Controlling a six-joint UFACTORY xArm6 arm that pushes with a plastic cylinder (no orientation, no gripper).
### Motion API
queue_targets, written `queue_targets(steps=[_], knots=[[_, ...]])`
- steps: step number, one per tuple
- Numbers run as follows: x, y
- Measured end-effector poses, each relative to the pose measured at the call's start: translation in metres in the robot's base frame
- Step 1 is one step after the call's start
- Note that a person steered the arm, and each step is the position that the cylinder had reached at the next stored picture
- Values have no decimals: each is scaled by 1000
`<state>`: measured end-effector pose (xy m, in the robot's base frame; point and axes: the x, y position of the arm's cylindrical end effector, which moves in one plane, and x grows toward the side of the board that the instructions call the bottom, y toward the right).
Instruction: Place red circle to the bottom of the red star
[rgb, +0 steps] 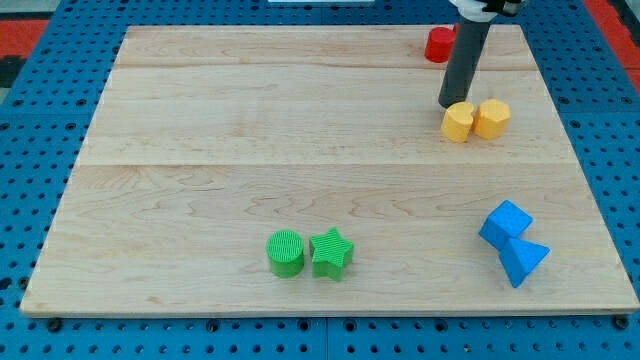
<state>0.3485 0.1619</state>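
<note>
A red block (438, 45) sits near the view's top right, partly hidden behind the rod, so I cannot tell its shape. A sliver of another red block shows. My tip (451, 104) rests just above the left of two yellow blocks (459, 122), touching or nearly touching it. The tip is below the red blocks, apart from them.
The second yellow block (491, 118) touches the first on its right. A green cylinder (285, 252) and a green star (331, 252) sit side by side at the bottom middle. Two blue blocks (505, 224) (523, 260) lie at the bottom right. The board's right edge (580, 150) is close.
</note>
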Motion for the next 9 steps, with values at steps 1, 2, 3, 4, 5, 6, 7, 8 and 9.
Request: queue_targets(steps=[1,2,3,4,5,6,7,8,9], knots=[[0,0],[-7,-27],[-44,-85],[-69,-68],[-71,-19],[-70,14],[-70,-38],[-74,-98],[-111,-99]])
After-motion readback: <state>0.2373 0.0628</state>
